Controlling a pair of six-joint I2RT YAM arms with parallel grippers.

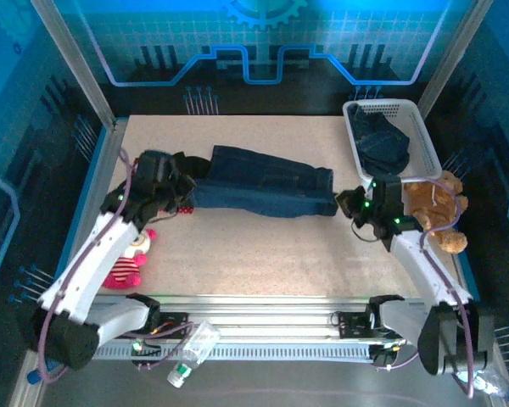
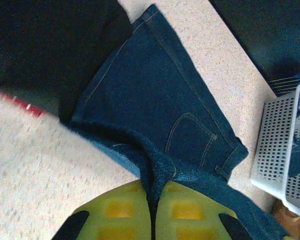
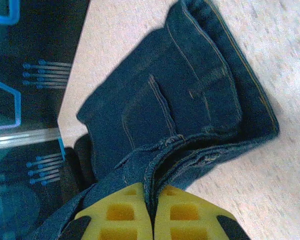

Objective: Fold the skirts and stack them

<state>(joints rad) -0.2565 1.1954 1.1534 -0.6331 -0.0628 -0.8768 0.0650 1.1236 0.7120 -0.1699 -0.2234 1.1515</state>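
Observation:
A dark blue denim skirt (image 1: 263, 188) hangs stretched above the middle of the table, held at both ends. My left gripper (image 1: 187, 185) is shut on its left end, and the yellow pads (image 2: 120, 210) pinch a fold of denim (image 2: 160, 165). My right gripper (image 1: 346, 203) is shut on its right end, where the pads (image 3: 190, 215) clamp the layered hem (image 3: 165, 165). A black skirt (image 2: 40, 45) lies just beyond the left end, with a sliver of the red skirt (image 2: 22, 103) beside it. Another denim skirt (image 1: 383, 144) sits in the basket.
A white basket (image 1: 354, 127) stands at the back right corner. A brown teddy bear (image 1: 437, 210) sits by the right arm. A pink-and-white plush doll (image 1: 131, 259) lies under the left arm. A plastic bottle (image 1: 193, 346) rests on the front rail.

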